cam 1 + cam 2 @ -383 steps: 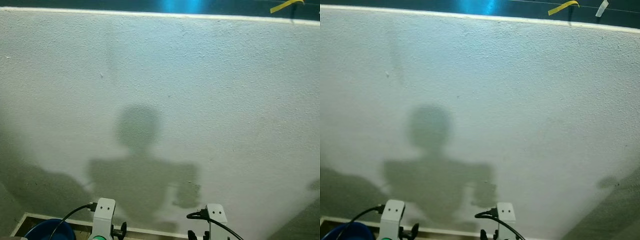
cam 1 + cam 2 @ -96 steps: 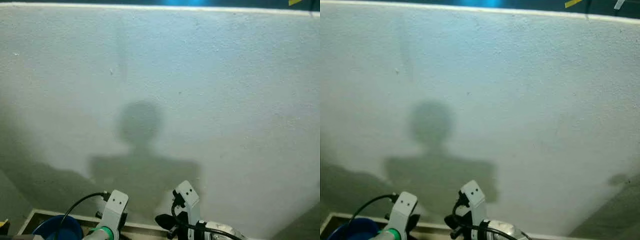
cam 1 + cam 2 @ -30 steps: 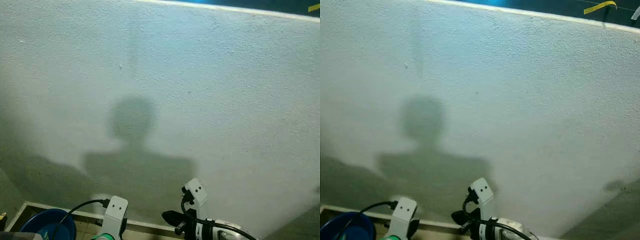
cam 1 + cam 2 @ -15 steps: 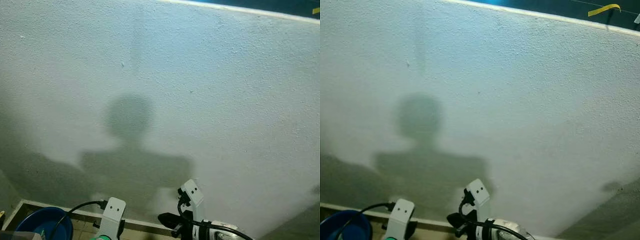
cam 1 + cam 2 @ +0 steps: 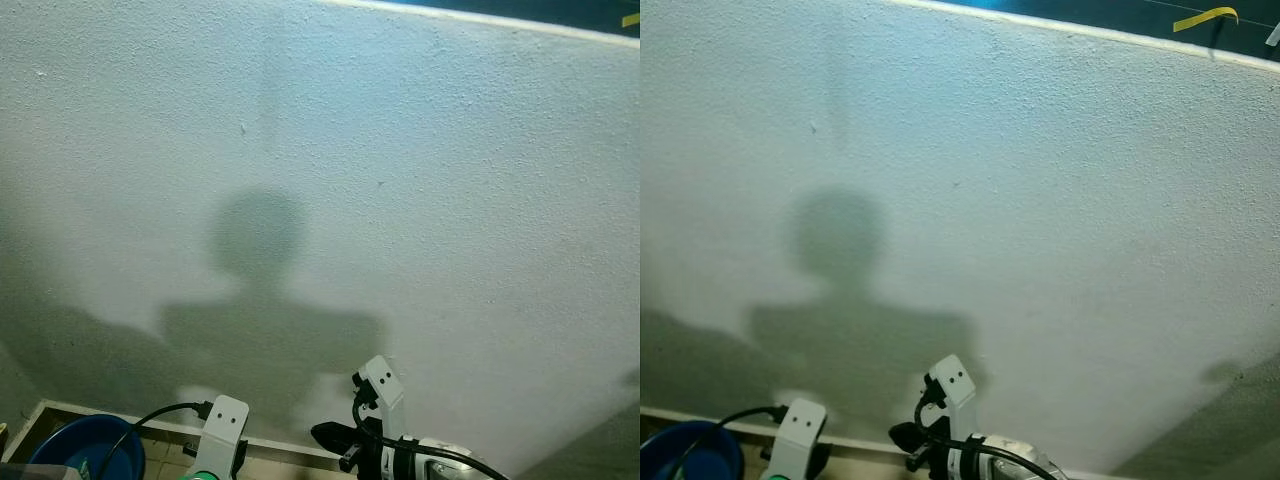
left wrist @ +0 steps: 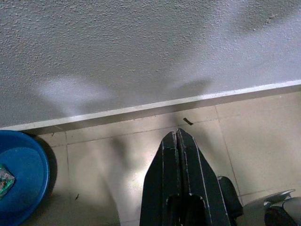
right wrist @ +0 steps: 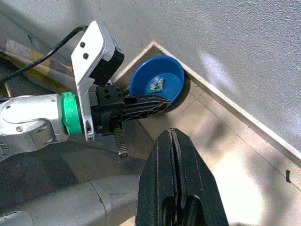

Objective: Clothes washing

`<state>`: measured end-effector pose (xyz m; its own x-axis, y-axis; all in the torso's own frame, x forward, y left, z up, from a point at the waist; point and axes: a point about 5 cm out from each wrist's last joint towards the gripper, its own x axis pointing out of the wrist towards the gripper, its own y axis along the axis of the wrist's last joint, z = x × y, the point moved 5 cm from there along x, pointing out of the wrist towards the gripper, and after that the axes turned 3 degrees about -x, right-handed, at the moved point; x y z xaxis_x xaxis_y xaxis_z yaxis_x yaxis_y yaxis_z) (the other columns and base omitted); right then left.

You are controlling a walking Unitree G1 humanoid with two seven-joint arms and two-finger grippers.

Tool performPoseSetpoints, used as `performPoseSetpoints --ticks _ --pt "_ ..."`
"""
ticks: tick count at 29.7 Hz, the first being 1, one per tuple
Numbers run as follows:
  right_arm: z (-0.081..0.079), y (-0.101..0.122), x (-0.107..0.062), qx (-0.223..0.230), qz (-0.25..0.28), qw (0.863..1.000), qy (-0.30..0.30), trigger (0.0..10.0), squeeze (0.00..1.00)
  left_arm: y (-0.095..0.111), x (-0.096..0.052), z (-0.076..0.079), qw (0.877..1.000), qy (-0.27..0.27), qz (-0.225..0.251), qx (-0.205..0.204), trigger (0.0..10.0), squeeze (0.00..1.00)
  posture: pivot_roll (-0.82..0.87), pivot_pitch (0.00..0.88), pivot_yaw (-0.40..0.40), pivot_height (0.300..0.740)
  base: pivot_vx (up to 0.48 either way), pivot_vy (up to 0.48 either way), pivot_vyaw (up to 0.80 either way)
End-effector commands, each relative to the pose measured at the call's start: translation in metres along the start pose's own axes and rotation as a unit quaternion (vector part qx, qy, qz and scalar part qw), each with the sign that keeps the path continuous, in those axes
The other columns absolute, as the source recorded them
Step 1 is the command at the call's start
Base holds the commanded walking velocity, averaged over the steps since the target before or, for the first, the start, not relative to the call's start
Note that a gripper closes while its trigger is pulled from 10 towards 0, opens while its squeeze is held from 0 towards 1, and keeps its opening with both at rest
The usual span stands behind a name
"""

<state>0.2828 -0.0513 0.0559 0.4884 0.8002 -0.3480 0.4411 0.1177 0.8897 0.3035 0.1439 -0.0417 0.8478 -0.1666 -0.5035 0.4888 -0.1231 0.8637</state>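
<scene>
A blue basin (image 5: 84, 449) sits on the tiled floor in the corner by the wall, low to my left. A small green and white item (image 7: 156, 84) lies inside it. My left gripper (image 6: 178, 133) is shut with nothing between its fingers and hangs over the floor tiles, just right of the basin (image 6: 19, 173). My right gripper (image 7: 171, 133) is also shut and empty. It is turned inward, toward the left arm (image 7: 89, 70) and the basin (image 7: 157, 81). In the left eye view its black fingers (image 5: 325, 435) lie low in the middle.
A white rough plaster wall (image 5: 400, 180) stands close in front and carries my shadow (image 5: 258, 300). A pale skirting strip (image 6: 155, 107) runs along its foot. Beige floor tiles (image 6: 108, 160) lie below. A yellow tape strip (image 5: 1203, 17) sits above the wall's top edge.
Over the past seconds my right arm has swung inward toward the left. In the last second the view shifted only slightly and both grippers stayed shut.
</scene>
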Motion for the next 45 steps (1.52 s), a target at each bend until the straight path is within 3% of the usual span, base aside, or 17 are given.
performPoseSetpoints --ticks 1,28,45 --pt "0.0023 -0.0038 -0.0039 0.010 -0.004 1.000 -0.001 10.0 0.00 -0.0134 -0.0029 0.0040 1.000 -0.002 -0.018 -0.008 10.0 0.00 -0.01 0.084 -0.031 0.740 0.000 0.000 0.00" --pt "0.0025 -0.0041 -0.0042 0.016 -0.002 1.000 0.000 10.0 0.00 -0.0113 -0.0021 0.0079 1.000 -0.007 -0.017 0.002 10.0 0.00 -0.01 0.082 -0.013 0.740 0.000 0.000 0.00" --pt "-0.0052 -0.0100 0.0017 0.018 -0.007 1.000 0.007 10.0 0.00 -0.0165 -0.0054 0.0035 1.000 -0.010 -0.020 0.008 10.0 0.00 -0.01 0.064 -0.011 0.740 0.000 0.000 0.00"
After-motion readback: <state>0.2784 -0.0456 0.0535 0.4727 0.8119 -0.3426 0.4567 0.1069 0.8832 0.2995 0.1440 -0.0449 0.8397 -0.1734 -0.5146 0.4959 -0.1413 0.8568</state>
